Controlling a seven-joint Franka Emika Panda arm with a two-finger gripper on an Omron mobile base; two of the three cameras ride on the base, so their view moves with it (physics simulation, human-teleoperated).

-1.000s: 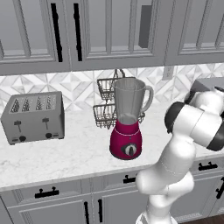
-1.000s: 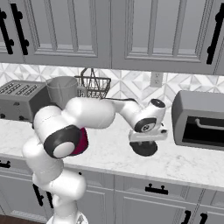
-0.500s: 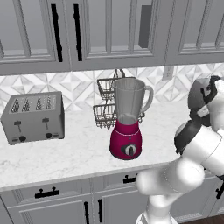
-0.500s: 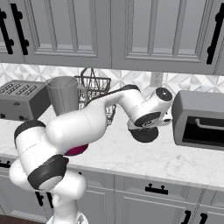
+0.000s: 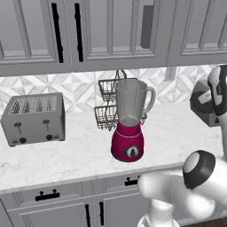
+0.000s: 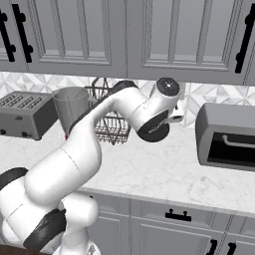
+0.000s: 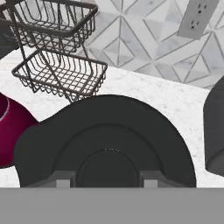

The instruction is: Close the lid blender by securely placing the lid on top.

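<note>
Left base view, blender: the blender (image 5: 129, 128) stands on the counter (image 5: 66, 155). Its pink base has a round grey dial. Its clear jar is open on top.
Left base view, lid: the lid (image 5: 202, 104) is a dark round thing at the right edge, up in the air above the counter. It is well apart from the blender.
Left base view, other things: a grey toaster (image 5: 33, 119) sits to the left. A wire basket rack (image 5: 108, 104) stands just behind the blender.
Right base view, gripper: the gripper (image 6: 155, 125) is up over the counter, between the wire rack and a dark grey toaster oven (image 6: 227, 136).
Right base view, lid: the dark round lid sits under the hand, held off the counter.
Right base view, blender: the clear jar peeks out behind the white arm, near the toaster.
Hand view, lid: the big dark round lid fills the low middle part. The two finger tips (image 7: 61, 179) press on it, so the gripper is clamped on the lid.
Hand view, blender: a bit of the pink base shows at the left edge, under the wire rack.
Hand view, wall: a wall plug (image 7: 199, 18) is up in the right corner.
</note>
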